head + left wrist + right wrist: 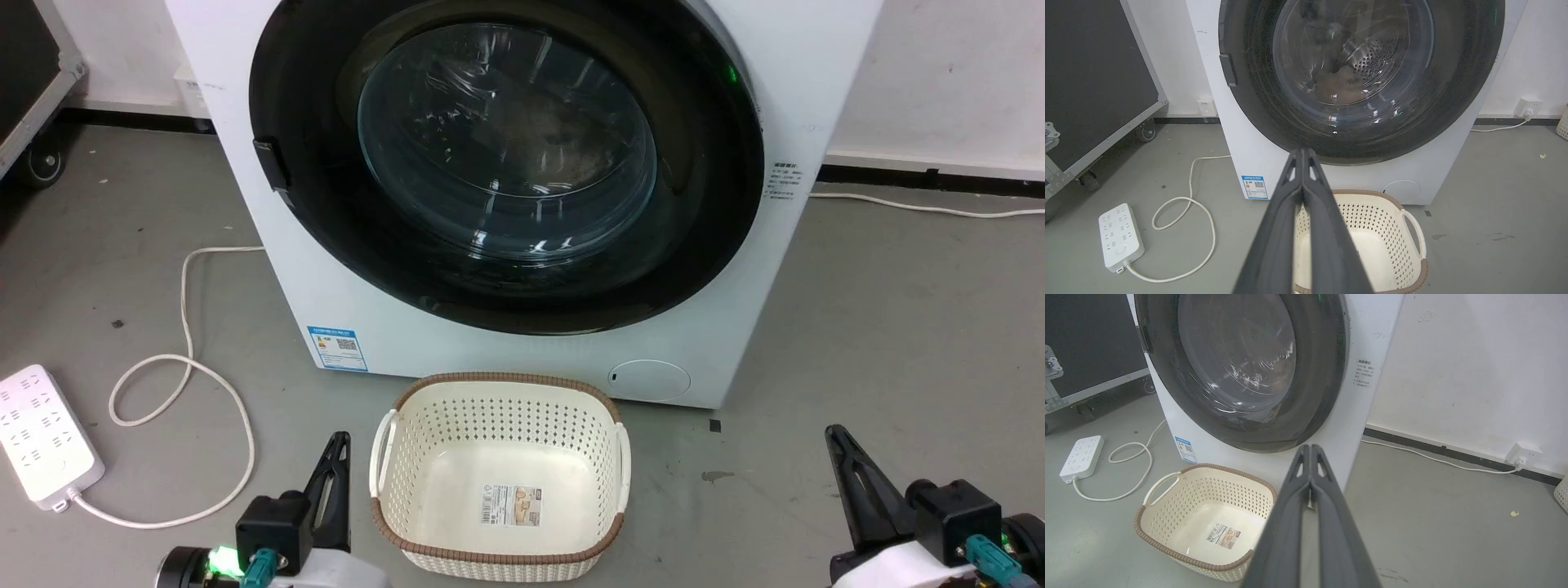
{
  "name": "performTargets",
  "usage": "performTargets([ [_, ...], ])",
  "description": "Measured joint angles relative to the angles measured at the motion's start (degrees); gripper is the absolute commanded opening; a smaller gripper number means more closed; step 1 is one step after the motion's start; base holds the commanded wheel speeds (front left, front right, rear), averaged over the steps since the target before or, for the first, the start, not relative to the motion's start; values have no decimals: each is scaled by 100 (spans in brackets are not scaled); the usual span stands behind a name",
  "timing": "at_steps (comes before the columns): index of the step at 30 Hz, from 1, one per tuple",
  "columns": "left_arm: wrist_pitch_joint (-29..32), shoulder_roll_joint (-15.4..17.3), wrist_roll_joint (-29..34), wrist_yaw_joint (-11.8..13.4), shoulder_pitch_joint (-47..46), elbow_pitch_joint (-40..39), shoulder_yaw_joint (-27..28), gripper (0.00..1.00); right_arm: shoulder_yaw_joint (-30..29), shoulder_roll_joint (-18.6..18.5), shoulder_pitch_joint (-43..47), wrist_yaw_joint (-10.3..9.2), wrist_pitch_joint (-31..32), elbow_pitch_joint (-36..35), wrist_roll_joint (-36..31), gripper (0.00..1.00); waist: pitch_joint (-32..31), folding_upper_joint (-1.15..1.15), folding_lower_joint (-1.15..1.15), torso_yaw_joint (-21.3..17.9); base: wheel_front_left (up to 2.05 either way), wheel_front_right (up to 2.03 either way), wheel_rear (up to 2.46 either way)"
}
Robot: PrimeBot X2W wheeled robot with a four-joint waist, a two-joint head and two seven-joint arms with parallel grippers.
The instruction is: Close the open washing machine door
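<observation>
Washing machine door (506,155) lies flat against the front of the washing machine (457,347), glass bowl facing straight out at the robot. It's round, so there's no long axis to call. A small dark handle (273,170) sits on the black rim at the head view's left. From the right wrist's angle the rim sits against the white panel, but I can't tell if it has latched.

On to the writing: a blue sticker (337,349) low on the front carries a QR code and coloured bars, the text too small to read. A block of small dark print (784,180) sits at the panel's right edge, unreadable too. There's a round flap (649,380) low on the front.

Right in front of the machine, just clear of it, stands a cream perforated basket (498,408) with a brown rim and a barcode label (512,504) on its floor. Off to the left lies a white power strip (45,437), its cable (184,367) looping over the grey floor. A black wheeled case (1094,81) stands by the wall.

Left gripper (1302,153) has its fingers pressed together with nothing between them, low and left of the basket. Right gripper (1310,448) is pressed together too, also holding nothing, low and right of it. Both are well apart from the door
</observation>
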Motion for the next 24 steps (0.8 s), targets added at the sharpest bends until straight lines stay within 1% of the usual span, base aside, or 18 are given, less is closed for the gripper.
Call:
performTargets([
  [24, 287, -52, 66, -78, -94, -79, 189, 0, 118, 41, -131, -1, 292, -38, 37, 0, 3, 0, 0, -60, 0, 0, 0],
])
